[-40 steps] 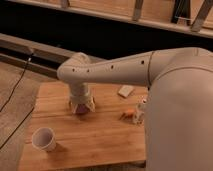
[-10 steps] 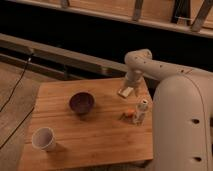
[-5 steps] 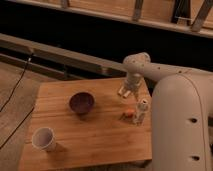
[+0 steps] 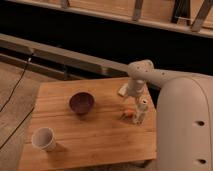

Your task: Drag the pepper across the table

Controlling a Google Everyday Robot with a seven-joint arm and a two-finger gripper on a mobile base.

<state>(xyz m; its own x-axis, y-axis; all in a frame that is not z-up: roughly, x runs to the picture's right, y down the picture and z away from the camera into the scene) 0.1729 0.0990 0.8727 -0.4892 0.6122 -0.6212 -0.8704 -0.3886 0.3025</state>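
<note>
Lower than half a second ago, the gripper [image 4: 131, 103] now hangs just above the pepper [image 4: 130, 114]; it is partly open; the pepper lies near the right edge of the table [image 4: 92, 131], just beside a white bottle [image 4: 142, 111]; a dark bowl [image 4: 81, 102] sits well apart, toward the left.

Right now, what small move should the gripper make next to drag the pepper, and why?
Probably lower the gripper a little toward the near edge, onto the pepper. The gripper hangs just behind the pepper, beside the pale block, and seems not to touch the pepper yet. A pale bottle stands close on the pepper's right in the picture, so descend carefully.
</note>
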